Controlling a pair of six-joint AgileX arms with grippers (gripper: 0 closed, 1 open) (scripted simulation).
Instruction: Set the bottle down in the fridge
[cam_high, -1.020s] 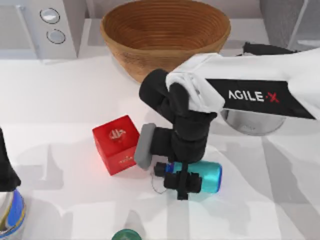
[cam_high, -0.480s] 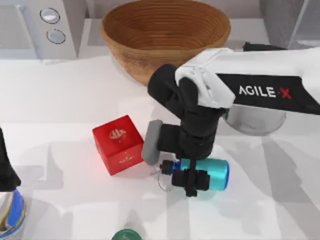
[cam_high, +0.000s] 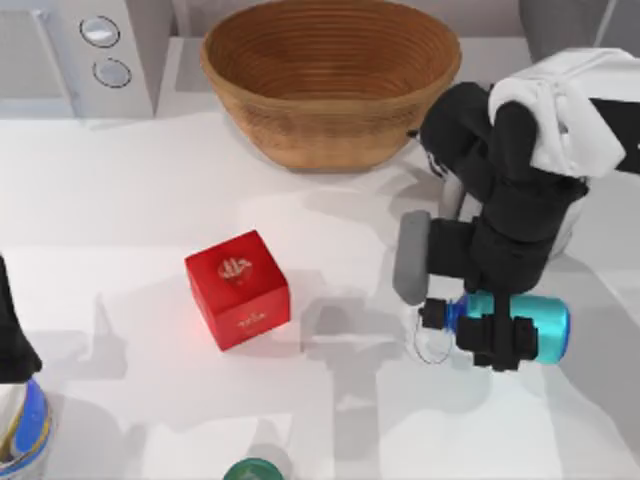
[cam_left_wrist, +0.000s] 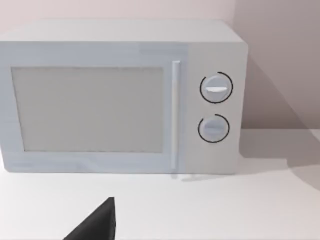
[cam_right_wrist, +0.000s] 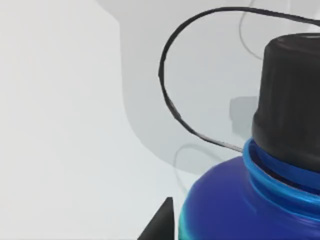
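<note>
As right tool (cam_high: 503, 343) clamps it, bottle (cam_high: 540, 327) lies sideways btwn fingers.

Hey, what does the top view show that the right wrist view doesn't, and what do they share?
Top view alone: the red cube, the wooden bowl, the microwave's dials, and the right gripper, jaws clamped across the bottle's body, with the left arm parked at the left edge. Right wrist view alone: a close look at the black cap and the neck ring beneath it. Both: the bottle, its wire loop, and the white table.
</note>
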